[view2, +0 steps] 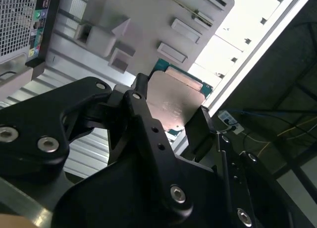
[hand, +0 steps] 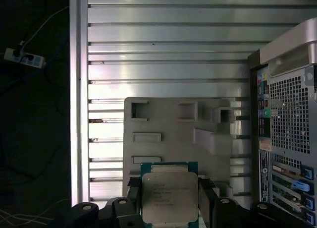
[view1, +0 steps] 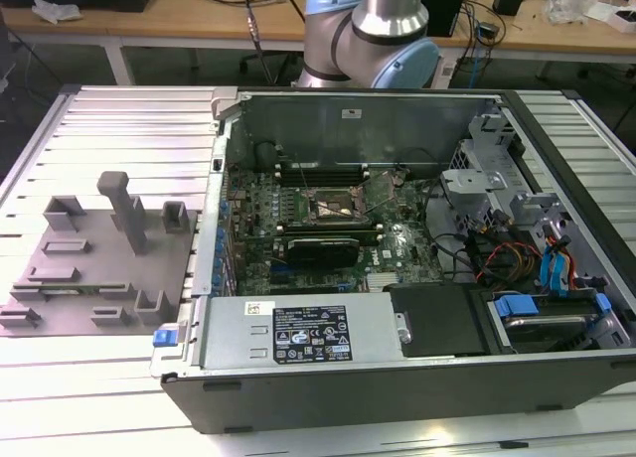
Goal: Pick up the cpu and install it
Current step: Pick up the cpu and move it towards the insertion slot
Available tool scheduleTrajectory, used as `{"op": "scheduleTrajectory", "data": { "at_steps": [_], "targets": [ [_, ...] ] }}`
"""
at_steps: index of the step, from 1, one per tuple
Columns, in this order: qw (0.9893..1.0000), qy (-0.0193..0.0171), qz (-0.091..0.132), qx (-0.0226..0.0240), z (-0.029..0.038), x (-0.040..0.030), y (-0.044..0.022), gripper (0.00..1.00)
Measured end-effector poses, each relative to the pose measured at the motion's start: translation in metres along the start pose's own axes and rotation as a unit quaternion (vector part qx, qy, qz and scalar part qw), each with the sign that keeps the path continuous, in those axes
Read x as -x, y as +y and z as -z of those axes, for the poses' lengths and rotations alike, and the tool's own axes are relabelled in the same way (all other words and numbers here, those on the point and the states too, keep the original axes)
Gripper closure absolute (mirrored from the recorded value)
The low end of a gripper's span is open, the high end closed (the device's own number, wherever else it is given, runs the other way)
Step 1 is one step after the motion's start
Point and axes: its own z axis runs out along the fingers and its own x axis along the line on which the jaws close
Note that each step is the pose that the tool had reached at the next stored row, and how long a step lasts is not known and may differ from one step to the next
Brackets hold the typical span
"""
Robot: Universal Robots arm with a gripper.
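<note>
We see the gripper (hand: 170, 204) pinching the cpu (hand: 170, 191) by two opposite edges; it hangs well above the grey tray (hand: 163, 119), which lies on the slatted table (hand: 163, 49) beside the open computer case (hand: 287, 114)

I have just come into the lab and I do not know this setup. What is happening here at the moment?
The robot's gripper holds the cpu between its fingers, one on each side of the chip. In both wrist views the cpu is over the grey tray, beside the open computer case. It is not yet installed: the socket on the motherboard inside the case looks unfilled in the exterior view.
</note>
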Motion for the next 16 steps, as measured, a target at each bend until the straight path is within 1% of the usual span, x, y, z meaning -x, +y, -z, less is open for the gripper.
{"op": "scheduleTrajectory", "data": {
  "at_steps": [2, 4, 6, 12, 13, 15, 16],
  "targets": [
    [1.0000, 0.0000, 0.000, 0.0000, -0.0001, 0.0045, 0.0001, 0.45],
    [1.0000, 0.0000, 0.000, 0.0000, -0.0005, 0.0138, 0.0003, 0.45],
    [1.0000, 0.0000, 0.000, 0.0000, -0.0007, 0.0209, 0.0004, 0.45],
    [1.0000, 0.0000, 0.000, 0.0000, -0.0012, 0.0353, 0.0006, 0.45],
    [1.0000, -0.0001, 0.000, 0.0000, -0.0017, 0.0485, 0.0009, 0.45],
    [1.0000, 0.0000, 0.000, 0.0000, -0.0018, 0.0522, 0.0009, 0.45],
    [1.0000, 0.0000, 0.000, 0.0000, -0.0019, 0.0556, 0.0010, 0.45]
  ]
}}
